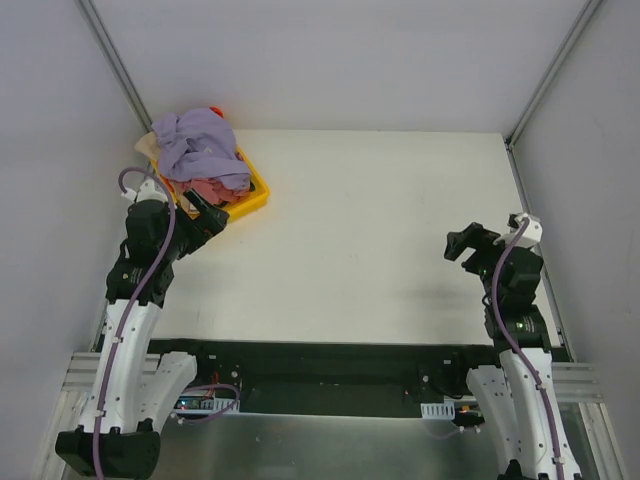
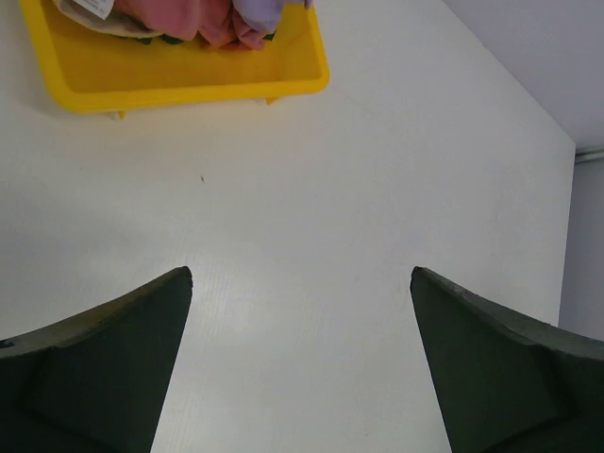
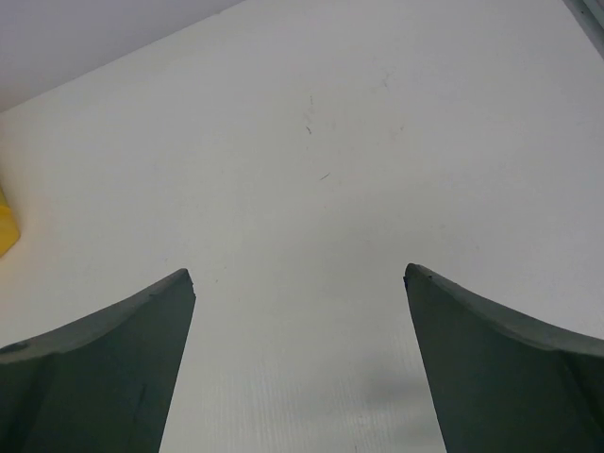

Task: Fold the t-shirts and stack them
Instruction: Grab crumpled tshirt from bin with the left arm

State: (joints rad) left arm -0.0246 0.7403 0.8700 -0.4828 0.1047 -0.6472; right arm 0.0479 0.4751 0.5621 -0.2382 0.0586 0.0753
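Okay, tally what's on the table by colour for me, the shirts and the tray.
Purple shirt: 1
Pink shirt: 1
Beige shirt, only an edge showing: 1
Yellow tray: 1
Red shirt, only an edge showing: 1
Dark green shirt, only an edge showing: 1
Total: 6

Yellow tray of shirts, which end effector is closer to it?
Left. The left end effector sits just short of the yellow tray, at its near corner; the right end effector is far across the table, near its right edge.
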